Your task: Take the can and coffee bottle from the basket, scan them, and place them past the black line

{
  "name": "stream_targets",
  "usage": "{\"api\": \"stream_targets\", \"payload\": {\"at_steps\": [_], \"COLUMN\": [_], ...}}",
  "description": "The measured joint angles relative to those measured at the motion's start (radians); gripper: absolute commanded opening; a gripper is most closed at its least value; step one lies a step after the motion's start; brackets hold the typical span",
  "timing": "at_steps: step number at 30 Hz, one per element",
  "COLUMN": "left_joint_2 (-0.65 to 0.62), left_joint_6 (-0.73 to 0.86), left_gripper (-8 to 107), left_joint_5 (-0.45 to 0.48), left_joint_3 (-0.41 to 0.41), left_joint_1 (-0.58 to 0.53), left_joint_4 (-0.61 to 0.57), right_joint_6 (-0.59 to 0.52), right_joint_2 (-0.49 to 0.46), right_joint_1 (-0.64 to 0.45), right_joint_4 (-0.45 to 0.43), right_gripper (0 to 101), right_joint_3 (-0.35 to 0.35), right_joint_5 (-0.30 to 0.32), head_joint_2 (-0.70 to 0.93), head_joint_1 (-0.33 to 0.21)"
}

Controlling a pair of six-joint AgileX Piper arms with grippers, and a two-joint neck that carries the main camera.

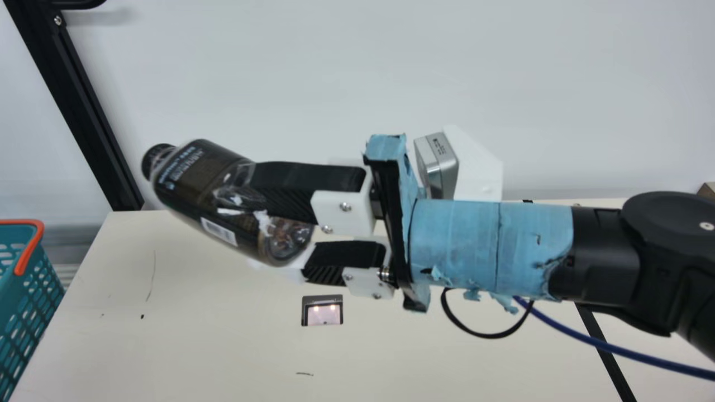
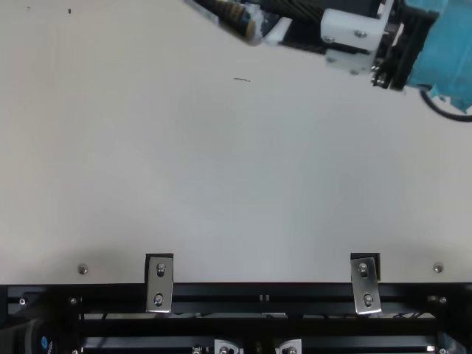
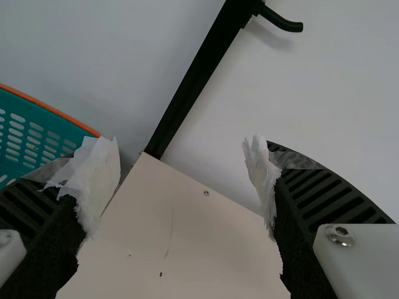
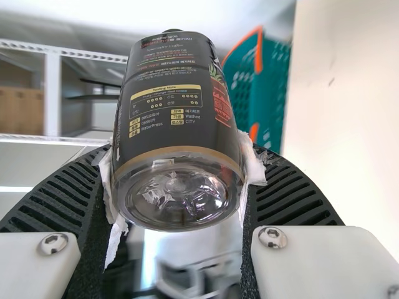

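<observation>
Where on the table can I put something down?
There's bare table between the basket and the scanner, and between the scanner and the black line. It's crowded up in the air, where the right gripper holds the bottle, and by the line, where a blue cable crosses over.

The right tool (image 1: 284, 228) grips the coffee bottle (image 1: 204, 192) (tilted, mind you).

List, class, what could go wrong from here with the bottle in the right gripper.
The right gripper pinches the bottle near its base, so it might tip or slip and drop to the table. The barcode faces the main camera, so the scanner window might miss it.
</observation>
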Motion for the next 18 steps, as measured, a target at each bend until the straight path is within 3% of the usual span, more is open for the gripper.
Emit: {"api": "stream_targets", "payload": {"at_steps": [4, 10, 18], "left_joint_2": [0.000, 0.000, 0.000], "left_joint_6": [0.000, 0.000, 0.000], "left_gripper": [90, 90, 90], "left_joint_5": [0.000, 0.000, 0.000], "left_joint_3": [0.000, 0.000, 0.000], "left_joint_1": [0.000, 0.000, 0.000], "left_joint_4": [0.000, 0.000, 0.000], "right_joint_6": [-0.071, -0.088, -0.057], "right_joint_2": [-0.019, -0.032, -0.076], "right_joint_1": [-0.007, -0.069, -0.220], "right_joint_4": [-0.059, -0.062, 0.085], "right_gripper": [0, 0, 0], "right_joint_3": [-0.011, -0.048, -0.042], "right_joint_5": [-0.057, -0.149, -0.332], "head_joint_2": [0.000, 0.000, 0.000], "head_joint_1": [0.000, 0.005, 0.000]}}
